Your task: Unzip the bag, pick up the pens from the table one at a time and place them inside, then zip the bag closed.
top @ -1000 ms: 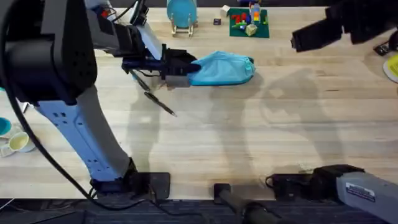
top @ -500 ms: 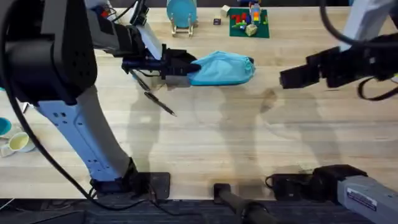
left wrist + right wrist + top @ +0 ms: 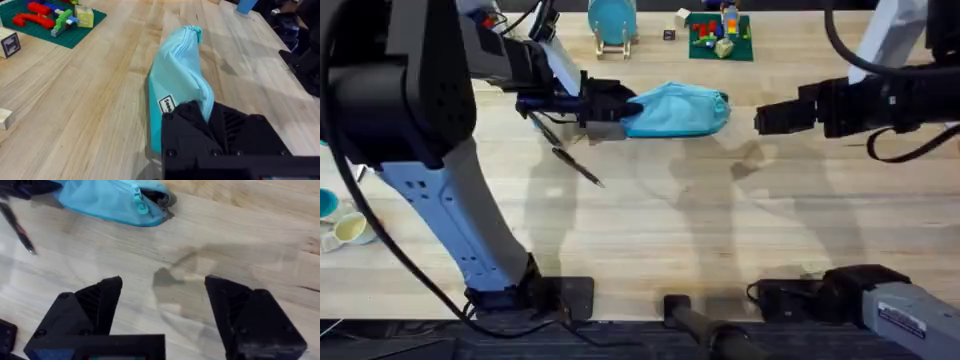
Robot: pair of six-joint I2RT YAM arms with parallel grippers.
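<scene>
The light blue bag (image 3: 682, 110) lies on the table (image 3: 720, 230) at the far middle, its zipper running along the top to a pale pull tab (image 3: 139, 205) at its right end. My left gripper (image 3: 608, 108) is shut on the bag's left end; the cloth is pinched between the black fingers (image 3: 200, 130). One dark pen (image 3: 578, 167) lies in front of the bag's left end, another pen (image 3: 544, 130) partly under the left arm. My right gripper (image 3: 765, 120) hovers open to the right of the bag, with nothing between its fingers (image 3: 95, 300).
A blue disc on a wooden stand (image 3: 612, 22) and a green brick plate (image 3: 720, 38) sit at the far edge behind the bag. Mugs (image 3: 345, 230) stand at the left edge. A yellow object (image 3: 952, 105) is at the right edge.
My right arm has come down and swung left, from the far right toward the bag's right end. The left gripper, the bag and the pens have stayed put.
</scene>
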